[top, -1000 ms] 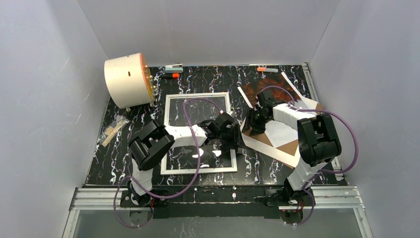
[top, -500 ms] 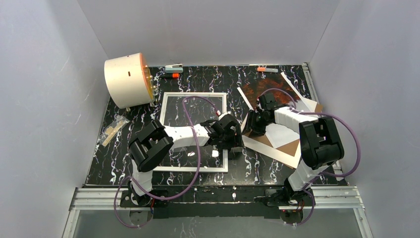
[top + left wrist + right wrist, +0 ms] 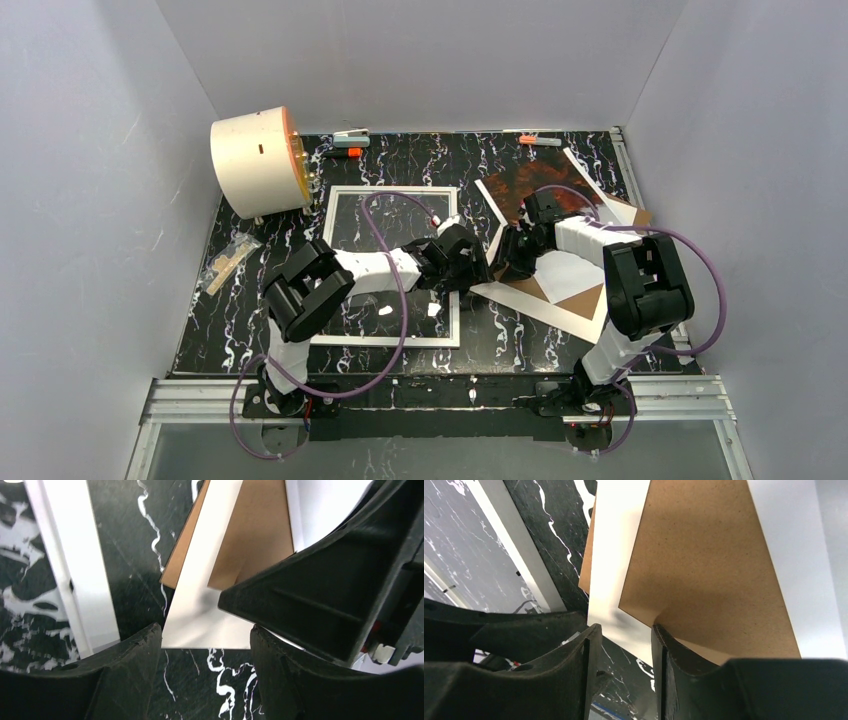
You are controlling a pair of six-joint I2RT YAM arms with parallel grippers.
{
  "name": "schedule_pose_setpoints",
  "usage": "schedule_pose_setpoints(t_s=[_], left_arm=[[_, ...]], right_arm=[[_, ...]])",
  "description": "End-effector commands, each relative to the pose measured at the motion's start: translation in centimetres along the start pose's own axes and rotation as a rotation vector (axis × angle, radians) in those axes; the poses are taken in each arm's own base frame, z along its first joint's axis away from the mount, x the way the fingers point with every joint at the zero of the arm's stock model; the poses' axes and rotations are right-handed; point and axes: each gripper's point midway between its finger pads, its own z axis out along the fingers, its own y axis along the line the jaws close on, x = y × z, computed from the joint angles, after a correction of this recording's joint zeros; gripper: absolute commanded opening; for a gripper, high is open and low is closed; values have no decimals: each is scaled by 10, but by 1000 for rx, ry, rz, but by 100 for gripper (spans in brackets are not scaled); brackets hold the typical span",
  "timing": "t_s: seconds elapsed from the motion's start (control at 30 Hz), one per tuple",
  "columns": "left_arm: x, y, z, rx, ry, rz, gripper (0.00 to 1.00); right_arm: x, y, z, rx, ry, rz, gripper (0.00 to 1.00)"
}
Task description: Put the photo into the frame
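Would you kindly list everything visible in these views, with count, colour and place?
white rectangular picture frame: one, white, flat on the table, left of centre
dark red-orange paper photo: one, red-orange, back right
plain white mat: one, white, right side, stacked with the board
brown cardboard backing board: at least one, brown, right side
cream cylinder with orange rim: one, back-left corner
grey-and-orange clips: two, back edge
clear bag of tan parts: one, left edge
black white-veined table: one, under everything
left gripper: one, black, open, above the mat's corner
right gripper: one, black, at the mat's edge, grip unclear
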Motion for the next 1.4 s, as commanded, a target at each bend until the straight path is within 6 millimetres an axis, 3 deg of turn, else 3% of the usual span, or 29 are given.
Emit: schedule_pose_setpoints(t_s=[0.0,0.1,0.33,0.6,0.9,1.1,1.37], left_arm=[[3,22,19,-39,20,55,65],[7,24,24,-32,46,68,66],[27,-2,8,110,191,18,65],[15,-36,-13,299,249,-116,64],[5,-67,-27,417,263,-135,63],[2,-70,-31,466,250,-203,61],[12,-49,-20,402,245,-213,61]], right_arm=[[19,-4,2,-29,100,86,50],[18,-5,3,-45,114,119,50],[17,2,5,-83,143,156,50],[18,8,9,-132,161,195,50],[13,26,1,-240,147,226,50],[8,27,-5,-256,114,253,50],[10,18,5,-239,106,273,50]])
